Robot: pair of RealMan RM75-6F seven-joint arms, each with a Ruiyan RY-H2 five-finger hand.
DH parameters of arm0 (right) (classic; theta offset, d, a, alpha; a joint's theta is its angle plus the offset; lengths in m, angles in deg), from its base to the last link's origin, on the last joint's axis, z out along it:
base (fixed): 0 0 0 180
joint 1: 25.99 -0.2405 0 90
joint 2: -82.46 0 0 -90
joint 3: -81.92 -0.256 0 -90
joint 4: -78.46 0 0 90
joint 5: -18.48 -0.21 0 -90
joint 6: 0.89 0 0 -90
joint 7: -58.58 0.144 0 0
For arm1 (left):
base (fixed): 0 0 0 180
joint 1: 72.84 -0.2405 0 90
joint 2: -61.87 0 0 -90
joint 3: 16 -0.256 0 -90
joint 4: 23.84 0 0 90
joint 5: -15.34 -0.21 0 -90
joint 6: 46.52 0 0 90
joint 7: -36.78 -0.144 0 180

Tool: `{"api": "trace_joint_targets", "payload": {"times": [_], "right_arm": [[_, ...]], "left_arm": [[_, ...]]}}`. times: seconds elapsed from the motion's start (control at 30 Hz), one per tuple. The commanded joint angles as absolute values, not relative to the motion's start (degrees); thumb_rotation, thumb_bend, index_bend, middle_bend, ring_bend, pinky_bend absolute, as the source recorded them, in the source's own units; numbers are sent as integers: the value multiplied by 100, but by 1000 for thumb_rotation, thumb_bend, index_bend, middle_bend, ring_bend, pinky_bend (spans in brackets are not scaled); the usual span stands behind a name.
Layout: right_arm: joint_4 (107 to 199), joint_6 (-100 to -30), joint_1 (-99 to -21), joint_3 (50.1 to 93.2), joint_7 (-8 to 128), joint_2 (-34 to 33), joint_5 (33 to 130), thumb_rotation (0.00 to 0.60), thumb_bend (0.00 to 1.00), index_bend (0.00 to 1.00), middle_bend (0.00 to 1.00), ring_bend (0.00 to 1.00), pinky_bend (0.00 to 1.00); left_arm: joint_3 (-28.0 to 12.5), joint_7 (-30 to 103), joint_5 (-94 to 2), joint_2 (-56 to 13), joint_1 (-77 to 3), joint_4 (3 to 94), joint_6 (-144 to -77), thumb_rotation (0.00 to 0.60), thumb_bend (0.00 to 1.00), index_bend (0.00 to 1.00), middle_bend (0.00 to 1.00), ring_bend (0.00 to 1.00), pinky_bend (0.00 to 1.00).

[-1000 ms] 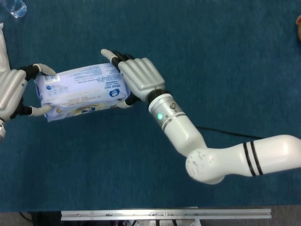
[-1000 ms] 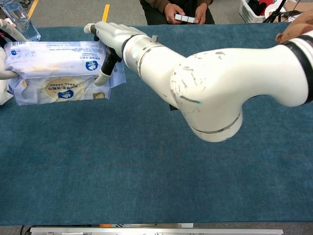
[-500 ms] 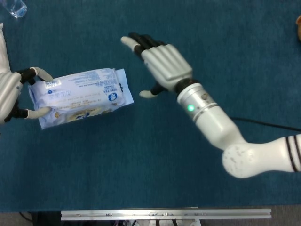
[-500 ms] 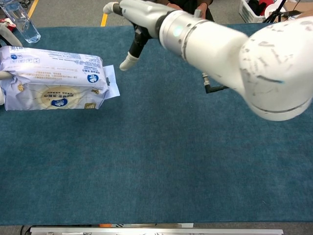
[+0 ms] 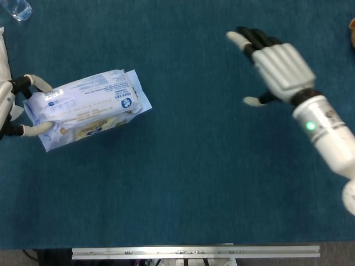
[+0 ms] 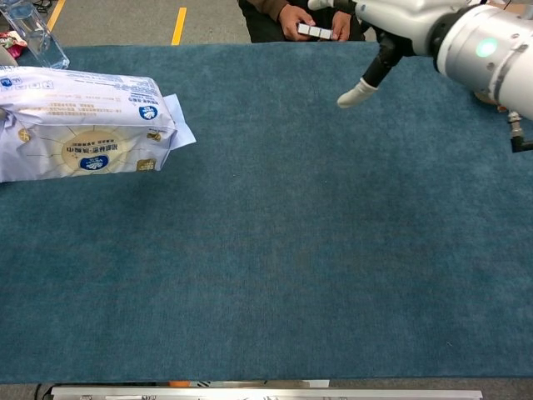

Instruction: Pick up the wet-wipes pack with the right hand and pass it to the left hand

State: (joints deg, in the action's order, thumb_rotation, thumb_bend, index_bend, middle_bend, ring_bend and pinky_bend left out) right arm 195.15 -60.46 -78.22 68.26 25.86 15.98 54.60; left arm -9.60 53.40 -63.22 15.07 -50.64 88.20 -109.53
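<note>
The wet-wipes pack (image 5: pixel 86 108) is a white and pale-blue soft packet with a blue round logo; it hangs at the left, tilted, above the blue cloth. My left hand (image 5: pixel 12 108) grips its left end, a finger over the top edge and another under the bottom edge. In the chest view the pack (image 6: pixel 79 121) shows at the far left and the left hand is out of frame. My right hand (image 5: pixel 274 66) is far to the right, fingers spread, holding nothing; the chest view shows the same right hand (image 6: pixel 379 42) at the top right.
A blue cloth covers the table (image 5: pixel 183 183). A clear water bottle (image 6: pixel 33 33) stands at the far left corner. A seated person holding a small device (image 6: pixel 315 25) is beyond the table's far edge. A metal rail (image 5: pixel 194 252) runs along the near edge.
The right hand let go of the pack and drew away to the right, fingers spread. The left hand kept hold of the pack and carried it slightly left.
</note>
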Motion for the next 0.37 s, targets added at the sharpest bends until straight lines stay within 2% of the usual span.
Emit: {"api": "trace_joint_targets", "payload": {"times": [0.03, 0.37], "right_arm": [[19568, -5932, -7550, 6995, 3012, 1835, 5996, 600, 89, 0, 0, 0, 190], [19642, -6011, -7586, 7060, 3040, 1716, 6328, 600, 89, 0, 0, 0, 190]], "left_arm": [[-948, 5332, -6343, 1513, -5053, 8864, -10957, 600, 307, 567, 527, 620, 852], [-934, 5330, -6357, 1541, -5071, 8929, -11004, 600, 308, 567, 527, 620, 852]]}}
